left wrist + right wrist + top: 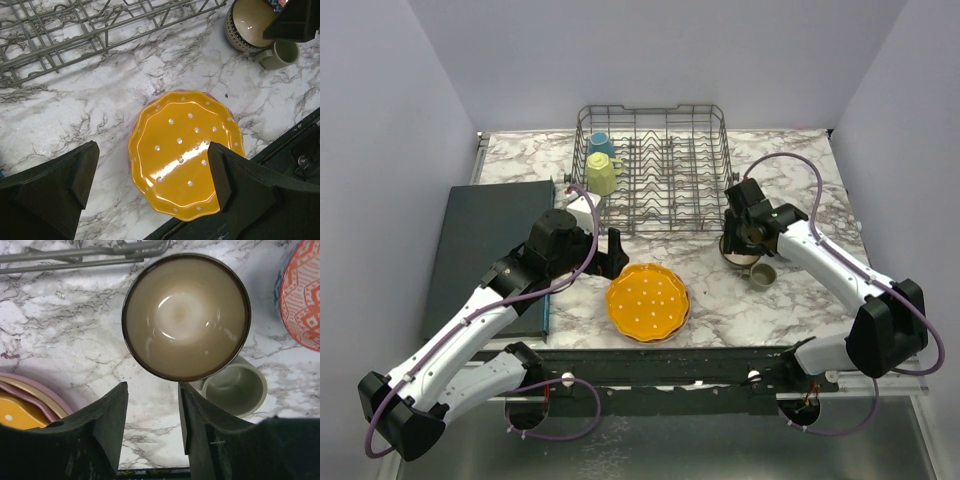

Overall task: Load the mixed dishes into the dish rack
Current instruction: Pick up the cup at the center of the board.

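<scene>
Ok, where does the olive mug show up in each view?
Top external: olive mug right of centre, on the marble in front of the rack.
Left wrist: mug near the top right corner.
Right wrist: mug lower right of centre.
Shared landmark: the brown bowl, right beside it in every view.

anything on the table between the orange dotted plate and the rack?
No. The left wrist view shows only bare marble table between the orange dotted plate and the dish rack.
</scene>
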Robot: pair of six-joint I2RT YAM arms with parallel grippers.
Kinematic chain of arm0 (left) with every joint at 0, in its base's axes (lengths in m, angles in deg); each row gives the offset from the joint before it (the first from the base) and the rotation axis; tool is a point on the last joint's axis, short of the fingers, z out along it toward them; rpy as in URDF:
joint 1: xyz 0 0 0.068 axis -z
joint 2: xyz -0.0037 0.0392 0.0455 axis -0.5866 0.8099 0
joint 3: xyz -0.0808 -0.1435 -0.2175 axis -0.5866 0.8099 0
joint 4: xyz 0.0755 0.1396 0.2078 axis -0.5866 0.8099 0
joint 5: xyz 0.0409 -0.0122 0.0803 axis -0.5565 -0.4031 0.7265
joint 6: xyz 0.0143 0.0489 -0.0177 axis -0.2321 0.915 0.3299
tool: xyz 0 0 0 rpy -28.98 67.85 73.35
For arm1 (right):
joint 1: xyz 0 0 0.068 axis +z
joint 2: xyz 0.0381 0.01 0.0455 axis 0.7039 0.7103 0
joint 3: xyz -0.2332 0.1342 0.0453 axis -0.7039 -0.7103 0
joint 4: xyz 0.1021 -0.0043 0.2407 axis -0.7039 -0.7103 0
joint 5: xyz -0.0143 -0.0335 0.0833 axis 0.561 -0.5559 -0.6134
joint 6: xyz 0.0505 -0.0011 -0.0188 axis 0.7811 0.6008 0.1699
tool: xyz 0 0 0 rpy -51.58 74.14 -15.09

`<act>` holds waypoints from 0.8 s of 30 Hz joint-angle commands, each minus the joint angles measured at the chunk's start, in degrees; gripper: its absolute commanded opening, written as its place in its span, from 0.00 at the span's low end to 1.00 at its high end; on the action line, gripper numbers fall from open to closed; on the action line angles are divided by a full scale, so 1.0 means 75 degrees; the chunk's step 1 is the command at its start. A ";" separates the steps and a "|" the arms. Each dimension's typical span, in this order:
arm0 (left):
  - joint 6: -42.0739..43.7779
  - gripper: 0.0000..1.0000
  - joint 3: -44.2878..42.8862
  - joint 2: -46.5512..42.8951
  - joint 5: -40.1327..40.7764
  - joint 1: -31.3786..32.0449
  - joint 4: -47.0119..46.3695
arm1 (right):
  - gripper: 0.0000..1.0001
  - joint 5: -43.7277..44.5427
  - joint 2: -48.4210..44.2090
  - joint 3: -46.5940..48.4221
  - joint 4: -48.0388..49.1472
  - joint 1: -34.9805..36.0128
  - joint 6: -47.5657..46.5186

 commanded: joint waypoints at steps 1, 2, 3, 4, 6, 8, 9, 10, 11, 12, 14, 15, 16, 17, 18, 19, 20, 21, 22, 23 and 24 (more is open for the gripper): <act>-0.0003 0.99 0.0067 -0.0166 0.0087 0.0039 -0.0035 | 0.50 0.0130 -0.0270 -0.0273 -0.0698 -0.0047 0.0582; -0.0018 0.99 0.0069 -0.0183 0.0070 0.0039 -0.0036 | 0.50 0.0119 -0.0364 -0.0353 -0.0767 -0.0050 0.0654; -0.0014 0.99 0.0069 -0.0196 0.0054 0.0039 -0.0042 | 0.50 0.0101 -0.0466 -0.0422 -0.0800 -0.0051 0.0706; -0.0014 0.99 0.0069 -0.0218 0.0036 0.0036 -0.0037 | 0.50 0.0095 -0.0540 -0.0502 -0.0836 -0.0047 0.0761; -0.0025 0.99 0.0060 -0.0251 0.0022 0.0039 -0.0044 | 0.50 0.0062 -0.0623 -0.0549 -0.0967 -0.0054 0.0898; -0.0029 0.99 0.0069 -0.0278 0.0010 0.0033 -0.0044 | 0.50 0.0054 -0.0656 -0.0545 -0.1123 -0.0057 0.1017; -0.0026 0.99 0.0068 -0.0279 -0.0006 0.0036 -0.0043 | 0.50 0.0095 -0.0679 -0.0568 -0.1200 -0.0049 0.1077; -0.0037 0.99 0.0069 -0.0290 -0.0029 0.0039 -0.0046 | 0.50 0.0135 -0.0703 -0.0606 -0.1232 -0.0057 0.1137; -0.0037 0.99 0.0063 -0.0290 -0.0041 0.0036 -0.0041 | 0.50 0.0160 -0.0728 -0.0653 -0.1264 -0.0057 0.1205; -0.0040 0.99 0.0057 -0.0296 -0.0042 0.0039 -0.0047 | 0.50 0.0186 -0.0737 -0.0696 -0.1268 -0.0064 0.1271; -0.0038 0.99 0.0063 -0.0319 -0.0053 0.0038 -0.0045 | 0.51 0.0187 -0.0756 -0.0800 -0.1243 -0.0062 0.1404; -0.0044 0.99 0.0067 -0.0324 -0.0056 0.0039 -0.0048 | 0.51 0.0213 -0.0754 -0.0869 -0.1207 -0.0059 0.1475; -0.0038 0.99 0.0058 -0.0334 -0.0060 0.0039 -0.0052 | 0.51 0.0250 -0.0732 -0.0910 -0.1194 -0.0090 0.1549; -0.0044 0.99 0.0069 -0.0348 -0.0066 0.0033 -0.0048 | 0.51 0.0258 -0.0697 -0.0944 -0.1182 -0.0130 0.1603; -0.0055 0.99 0.0063 -0.0346 -0.0066 0.0039 -0.0046 | 0.52 0.0311 -0.0674 -0.0942 -0.1176 -0.0160 0.1629; -0.0051 0.99 0.0069 -0.0338 -0.0075 0.0039 -0.0046 | 0.52 0.0391 -0.0648 -0.0948 -0.1176 -0.0190 0.1657; -0.0049 0.99 0.0066 -0.0334 -0.0088 0.0039 -0.0046 | 0.51 0.0479 -0.0640 -0.0935 -0.1157 -0.0242 0.1698; -0.0051 0.99 0.0061 -0.0317 -0.0111 0.0039 -0.0046 | 0.52 0.0492 -0.0639 -0.0936 -0.1126 -0.0283 0.1697; -0.0058 0.99 0.0069 -0.0308 -0.0121 0.0039 -0.0049 | 0.52 0.0481 -0.0632 -0.0967 -0.1058 -0.0354 0.1689; -0.0067 0.99 0.0066 -0.0294 -0.0136 0.0030 -0.0051 | 0.52 0.0480 -0.0626 -0.0991 -0.1012 -0.0407 0.1695; -0.0060 0.99 0.0067 -0.0285 -0.0147 0.0036 -0.0048 | 0.52 0.0486 -0.0602 -0.1015 -0.0977 -0.0467 0.1691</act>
